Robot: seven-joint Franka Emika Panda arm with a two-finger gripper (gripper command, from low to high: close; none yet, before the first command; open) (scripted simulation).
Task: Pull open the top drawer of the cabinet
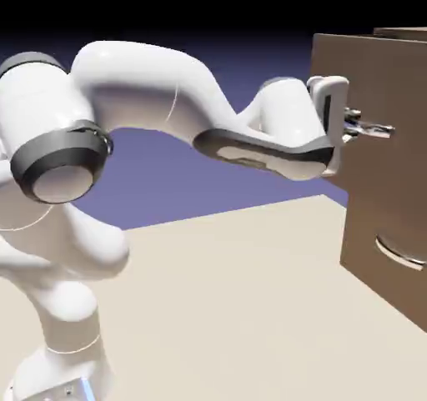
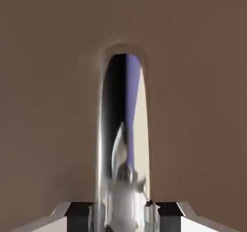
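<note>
One camera stands beside the arm [image 1: 167, 99], facing the cabinet [image 1: 375, 166]. The hand camera looks close along the fingers [image 2: 77, 211] at its handle [image 2: 123, 129]. Both see that drawer front.

Glossy white rounded arm [image 1: 150, 82] with dark-grey joint bands.

The cabinet [image 1: 371, 153] stands on the table [image 1: 250, 308] at the exterior view's right. The arm [image 1: 167, 99] rises from the lower left and reaches across to the cabinet's front. The gripper [image 1: 375, 129] sits level against the top drawer [image 1: 384, 74], at the place of its handle [image 2: 123, 129]. In the hand view the handle runs up the middle, between the two fingertips [image 2: 77, 211]. The lower drawer's handle [image 1: 400, 253] lies below the gripper, well apart from it.
</note>
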